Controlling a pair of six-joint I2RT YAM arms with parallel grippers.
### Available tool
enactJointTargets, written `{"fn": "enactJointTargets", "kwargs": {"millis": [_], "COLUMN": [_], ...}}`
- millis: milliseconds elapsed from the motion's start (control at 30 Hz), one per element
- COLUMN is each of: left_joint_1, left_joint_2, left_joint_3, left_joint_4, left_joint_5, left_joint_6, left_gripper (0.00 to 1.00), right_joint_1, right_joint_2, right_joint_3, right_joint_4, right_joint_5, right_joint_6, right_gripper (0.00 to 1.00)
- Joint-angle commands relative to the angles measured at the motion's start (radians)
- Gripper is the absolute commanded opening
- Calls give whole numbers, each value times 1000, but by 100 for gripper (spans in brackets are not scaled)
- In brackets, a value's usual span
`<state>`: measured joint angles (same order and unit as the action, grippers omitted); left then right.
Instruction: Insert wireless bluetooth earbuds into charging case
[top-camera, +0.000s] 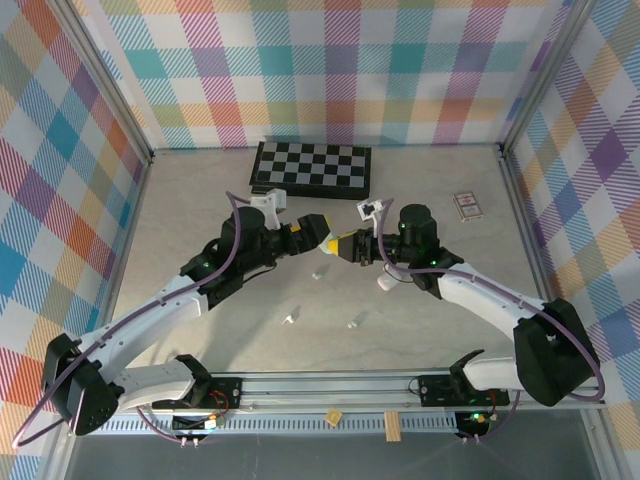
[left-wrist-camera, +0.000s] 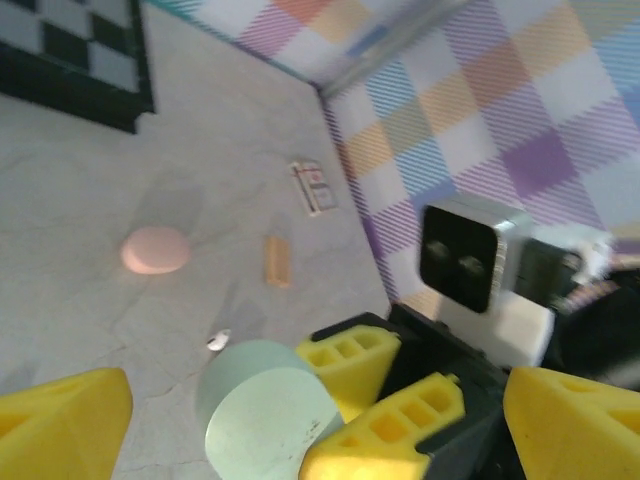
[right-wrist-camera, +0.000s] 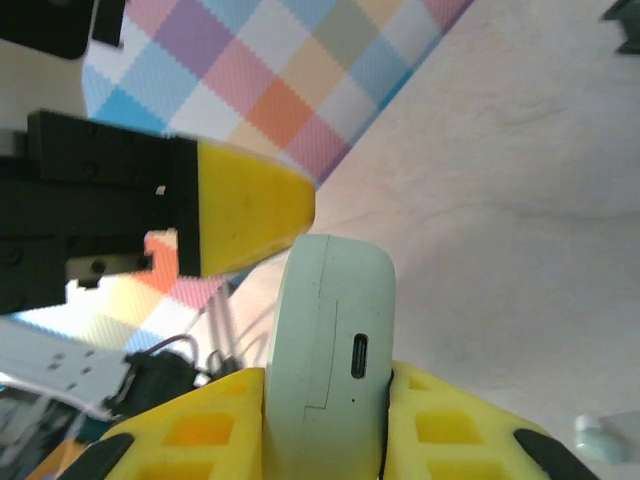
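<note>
A mint green charging case (right-wrist-camera: 330, 340) stands on edge above the table with my right gripper (right-wrist-camera: 325, 430) shut on it, its charging port facing the camera. My left gripper (left-wrist-camera: 320, 435) is open wide around that same case (left-wrist-camera: 265, 410), its yellow fingers (left-wrist-camera: 60, 425) well apart from it. In the top view both grippers meet mid-table, left (top-camera: 320, 231) and right (top-camera: 347, 247). Small earbuds lie loose on the table (top-camera: 320, 273), (top-camera: 290, 318), (top-camera: 353, 322). A mint earbud (right-wrist-camera: 600, 435) lies on the table below the case.
A pink case (left-wrist-camera: 155, 250) rests on the table beside a small wooden block (left-wrist-camera: 277, 260). A folded chessboard (top-camera: 312, 167) lies at the back, and a card box (top-camera: 467, 205) at the back right. Plaid walls enclose the table.
</note>
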<state>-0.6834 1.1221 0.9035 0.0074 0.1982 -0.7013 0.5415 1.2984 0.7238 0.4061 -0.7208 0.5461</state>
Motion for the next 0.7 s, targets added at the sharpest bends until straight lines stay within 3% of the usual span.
{"fn": "enactJointTargets", "kwargs": {"millis": [0,200,400,667], "left_joint_1": [30,45,67,74], "left_joint_2": [-38,-124,-130,-102], "left_joint_3": [-1,-48,-35,-37], "left_joint_4": [10,-87,-185,-150], "left_joint_5": [281,395,499,607], "left_joint_6": [184,240,287,268], "left_gripper": [86,81,79,52], "right_joint_1": [-9,-8,-9,-8], "right_joint_2": [-30,-38,-26,12], "right_joint_3": [29,79,135,197], "right_joint_4": [19,-80,-184,-273], "right_joint_5": [-241,-388,-456,-519], "right_joint_6": [-12,-97,-170,-220], "right_gripper": [5,5,4,4]}}
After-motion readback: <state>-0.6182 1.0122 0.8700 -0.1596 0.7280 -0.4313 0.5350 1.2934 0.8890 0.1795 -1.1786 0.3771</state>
